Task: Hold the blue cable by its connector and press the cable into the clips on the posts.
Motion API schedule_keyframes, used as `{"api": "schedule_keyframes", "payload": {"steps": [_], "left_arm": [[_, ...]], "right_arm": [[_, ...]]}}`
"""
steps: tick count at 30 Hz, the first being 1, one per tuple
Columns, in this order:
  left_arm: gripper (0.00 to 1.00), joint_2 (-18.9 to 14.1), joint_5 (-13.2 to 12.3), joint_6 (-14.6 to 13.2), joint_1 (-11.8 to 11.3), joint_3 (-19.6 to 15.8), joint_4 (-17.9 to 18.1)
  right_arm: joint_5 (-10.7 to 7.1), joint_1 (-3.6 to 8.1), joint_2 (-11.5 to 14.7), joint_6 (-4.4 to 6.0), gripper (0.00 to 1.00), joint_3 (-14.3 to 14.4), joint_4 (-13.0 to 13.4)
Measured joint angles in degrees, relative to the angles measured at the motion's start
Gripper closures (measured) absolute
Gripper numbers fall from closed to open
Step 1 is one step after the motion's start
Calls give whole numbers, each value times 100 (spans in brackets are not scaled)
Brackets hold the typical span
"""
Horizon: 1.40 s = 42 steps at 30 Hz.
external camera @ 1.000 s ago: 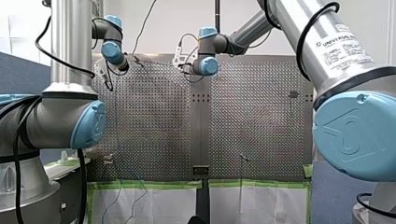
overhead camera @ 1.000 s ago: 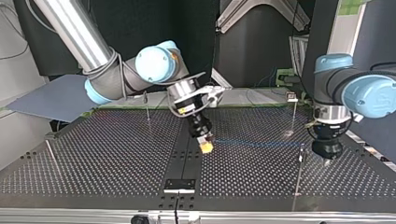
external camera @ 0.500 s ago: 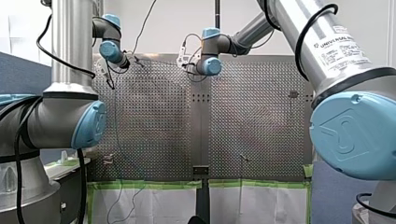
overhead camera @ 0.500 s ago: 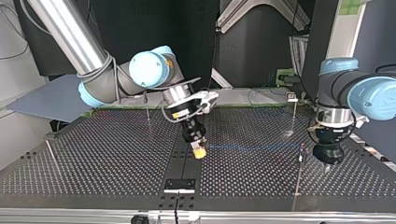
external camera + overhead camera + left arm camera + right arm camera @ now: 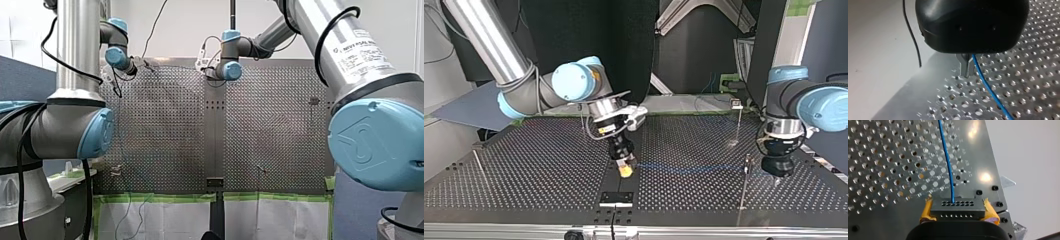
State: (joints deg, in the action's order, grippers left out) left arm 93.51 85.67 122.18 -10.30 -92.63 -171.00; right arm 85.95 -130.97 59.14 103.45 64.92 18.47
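My right gripper [image 5: 958, 208] has its yellow pads shut on a dark grey connector [image 5: 958, 206] with rows of small holes. The thin blue cable [image 5: 946, 157] leaves the connector and runs ahead over the perforated table. In the top view my right gripper [image 5: 625, 170] hangs low over the table's middle, and the blue cable [image 5: 689, 168] stretches nearly level to my left gripper [image 5: 777, 176] at the view's right. My left gripper [image 5: 967, 67] has its metal fingers shut on the blue cable [image 5: 990, 92], just above the plate. A thin post [image 5: 744, 187] stands right beside it.
More thin posts rise from the table: one with a small clip [image 5: 736, 104] at the back right of the top view, one [image 5: 582, 117] behind my right gripper, one [image 5: 480, 170] at the far left. A black plate [image 5: 616, 198] sits at the front middle.
My right gripper has carried the connector toward the top view's left and nearer its front, drawing out more blue cable. My left gripper has shifted only slightly, toward the front.
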Motion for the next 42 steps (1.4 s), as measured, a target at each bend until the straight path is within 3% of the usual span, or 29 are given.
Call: {"api": "schedule_keyframes", "payload": {"steps": [9, 22, 28, 30, 31, 33, 34, 36, 37, 39, 42], "left_arm": [[96, 49, -106, 34, -14, 0, 146], [96, 118, -174, 171, -82, 0, 390], [96, 333, -330, 57, -85, 0, 416], [80, 360, -341, -23, -89, -2, 421], [80, 365, -345, -59, -89, -1, 420], [56, 371, -352, -143, -86, -3, 414], [56, 372, -354, -173, -84, -2, 411], [33, 373, -352, -224, -77, -3, 394], [33, 374, -346, -241, -73, -3, 380], [5, 375, -316, -274, -66, -5, 337], [0, 365, -277, -331, -60, -6, 268]], "right_arm": [[-50, 99, -9, 83, 100, -15, 116], [-64, 144, -180, 90, 100, -262, 58], [-74, 142, -193, 90, 100, -269, 32], [-73, 137, -194, 90, 100, -270, 21], [-72, 136, -195, 89, 100, -271, 17], [-71, 128, -195, 90, 100, -272, 12], [-70, 124, -195, 90, 100, -271, 11], [-69, 117, -196, 90, 100, -269, 7], [-70, 115, -198, 88, 100, -269, 4], [-73, 114, -198, 80, 100, -270, -6], [-76, 112, -197, 69, 100, -270, -33]]}}
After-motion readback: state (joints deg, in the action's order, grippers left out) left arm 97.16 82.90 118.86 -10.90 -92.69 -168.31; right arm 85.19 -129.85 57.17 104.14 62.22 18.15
